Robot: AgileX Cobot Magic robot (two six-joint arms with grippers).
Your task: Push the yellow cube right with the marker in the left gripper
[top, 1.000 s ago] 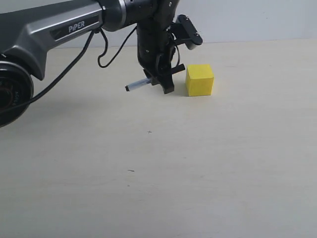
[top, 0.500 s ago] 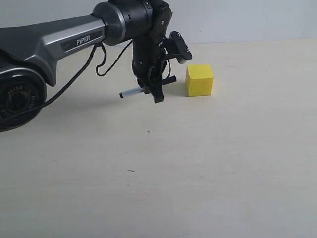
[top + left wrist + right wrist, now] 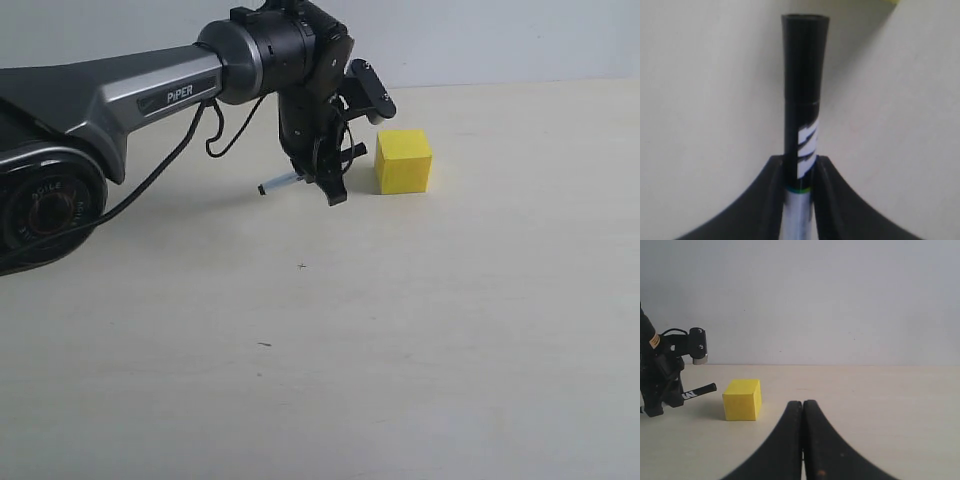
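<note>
The marker (image 3: 283,183) tip stops just short of the cube (image 3: 403,161), with only a thin gap between. Right of the cube and in front of it, the worktop (image 3: 400,350) lies open. The big arm (image 3: 120,90) blocks the left side.

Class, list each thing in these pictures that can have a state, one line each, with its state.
left gripper: shut on the marker.
marker: capped, cap end toward the cube, not touching it.
cube: flat on the table, untouched.
right gripper: shut, empty.
</note>
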